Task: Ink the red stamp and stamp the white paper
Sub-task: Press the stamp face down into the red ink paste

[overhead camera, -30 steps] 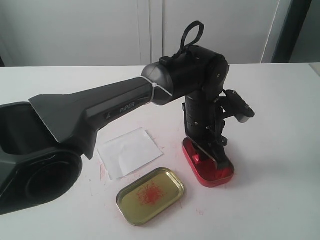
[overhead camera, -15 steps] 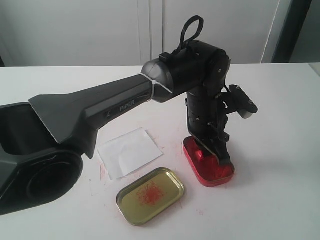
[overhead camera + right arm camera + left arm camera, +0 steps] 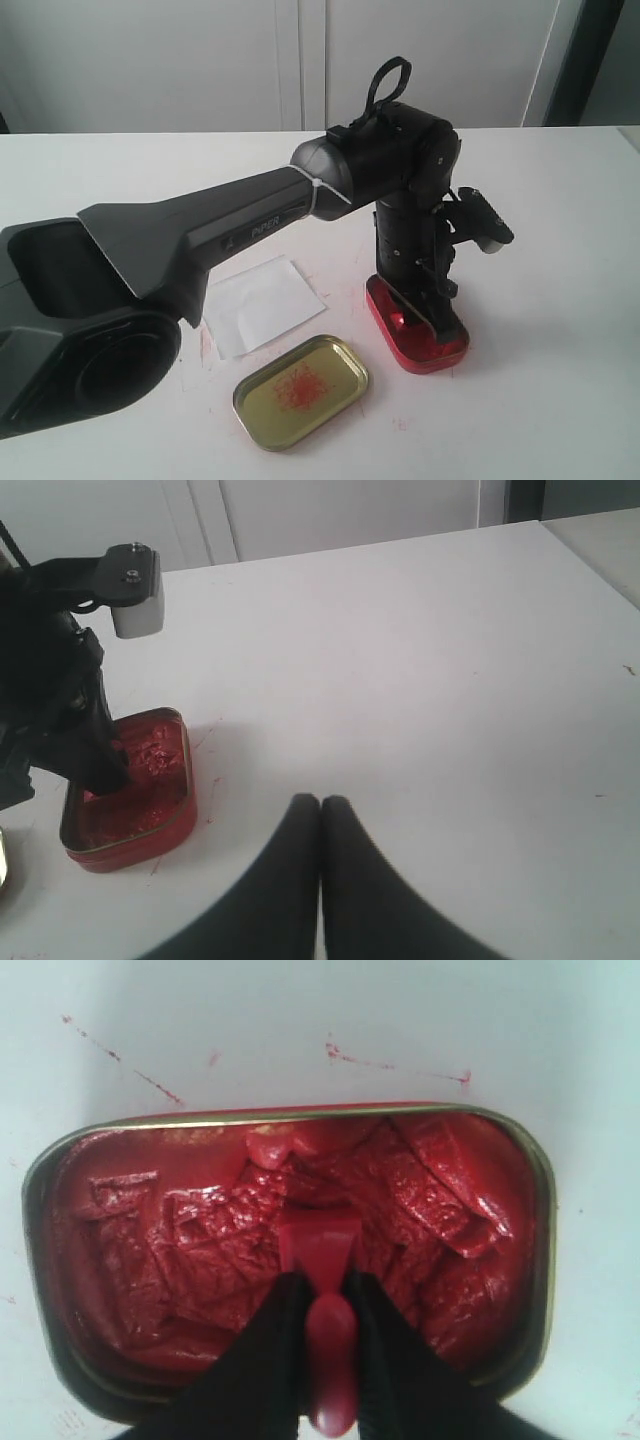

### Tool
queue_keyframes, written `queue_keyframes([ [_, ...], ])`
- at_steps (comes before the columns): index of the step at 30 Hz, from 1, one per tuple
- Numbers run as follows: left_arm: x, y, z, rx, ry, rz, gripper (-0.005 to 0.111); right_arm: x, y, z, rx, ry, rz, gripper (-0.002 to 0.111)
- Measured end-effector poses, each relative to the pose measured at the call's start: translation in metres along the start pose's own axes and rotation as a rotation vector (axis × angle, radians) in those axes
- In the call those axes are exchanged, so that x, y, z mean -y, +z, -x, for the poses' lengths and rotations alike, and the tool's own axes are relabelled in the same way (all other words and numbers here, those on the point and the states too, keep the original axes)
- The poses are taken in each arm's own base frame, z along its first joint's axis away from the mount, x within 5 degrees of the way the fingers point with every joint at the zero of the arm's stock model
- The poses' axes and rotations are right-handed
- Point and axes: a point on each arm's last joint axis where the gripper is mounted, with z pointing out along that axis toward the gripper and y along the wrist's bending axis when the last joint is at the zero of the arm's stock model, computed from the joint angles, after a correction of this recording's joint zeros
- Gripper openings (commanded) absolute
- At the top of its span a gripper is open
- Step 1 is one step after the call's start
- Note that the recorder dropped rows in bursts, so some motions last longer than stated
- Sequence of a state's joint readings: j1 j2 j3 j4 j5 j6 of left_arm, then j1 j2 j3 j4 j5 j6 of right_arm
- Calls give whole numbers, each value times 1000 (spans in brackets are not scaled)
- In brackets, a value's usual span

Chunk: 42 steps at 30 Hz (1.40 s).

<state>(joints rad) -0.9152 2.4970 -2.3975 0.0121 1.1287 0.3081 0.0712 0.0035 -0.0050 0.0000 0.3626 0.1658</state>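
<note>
My left gripper is shut on the red stamp, whose block base reaches down into the red ink of the open ink tin. In the exterior view the left gripper stands upright over the ink tin, and the stamp is mostly hidden behind its fingers. The white paper lies flat to the left of the tin. My right gripper is shut on nothing above bare table, to the right of the ink tin; it is out of the exterior view.
A gold tin lid smeared with red lies in front of the paper, near the table's front edge. Faint red smudges mark the white tabletop around the tin. White cabinet doors stand behind the table.
The left arm's wrist has turned and shifted slightly over the ink tin; its gripper stays down in the tin. Paper and lid have not moved.
</note>
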Motion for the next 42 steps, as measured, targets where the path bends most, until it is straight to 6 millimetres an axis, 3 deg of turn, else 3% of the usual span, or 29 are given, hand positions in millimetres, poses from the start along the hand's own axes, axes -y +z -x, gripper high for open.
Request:
queue_keyframes([
  [21,0,5,1,-1,-1,-3,0,0,0,0,0,0,0,0],
  [42,0,-5,0,-9,16,36,0,0,0,0,0,0,0,0],
])
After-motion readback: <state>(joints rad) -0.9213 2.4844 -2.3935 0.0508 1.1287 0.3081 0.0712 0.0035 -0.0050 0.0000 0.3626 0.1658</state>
